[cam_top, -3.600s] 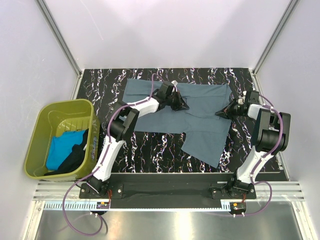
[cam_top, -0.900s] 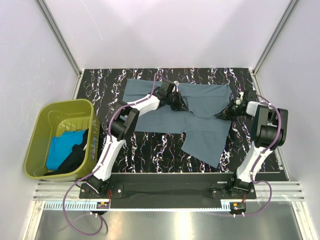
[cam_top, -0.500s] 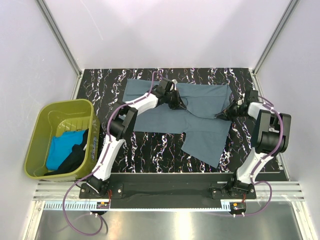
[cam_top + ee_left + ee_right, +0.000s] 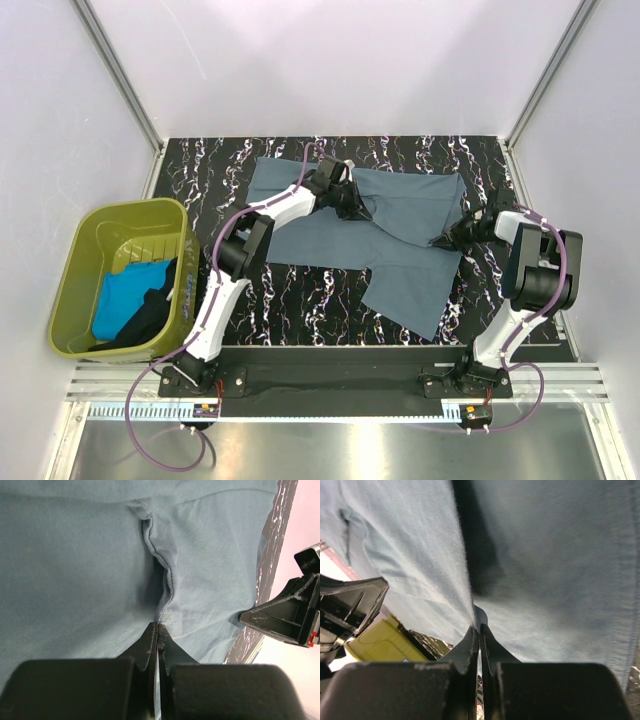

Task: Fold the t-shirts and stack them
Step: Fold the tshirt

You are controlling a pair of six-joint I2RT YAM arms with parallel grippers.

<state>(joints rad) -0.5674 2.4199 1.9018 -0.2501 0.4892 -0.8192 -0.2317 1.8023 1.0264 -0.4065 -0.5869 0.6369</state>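
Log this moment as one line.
grey-blue t-shirt: lying on table | left gripper: shut on its middle | right gripper: shut on its right edge | turquoise t-shirt, black t-shirt: in green tub

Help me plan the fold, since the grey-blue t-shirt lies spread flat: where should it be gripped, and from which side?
Pinch the grey-blue t-shirt from above at a seam or edge: it lies flat, so probably only a bunched ridge gives purchase. The left claw is shut on a seam ridge mid-shirt, the right claw on cloth near the right-hand edge; both look sound.
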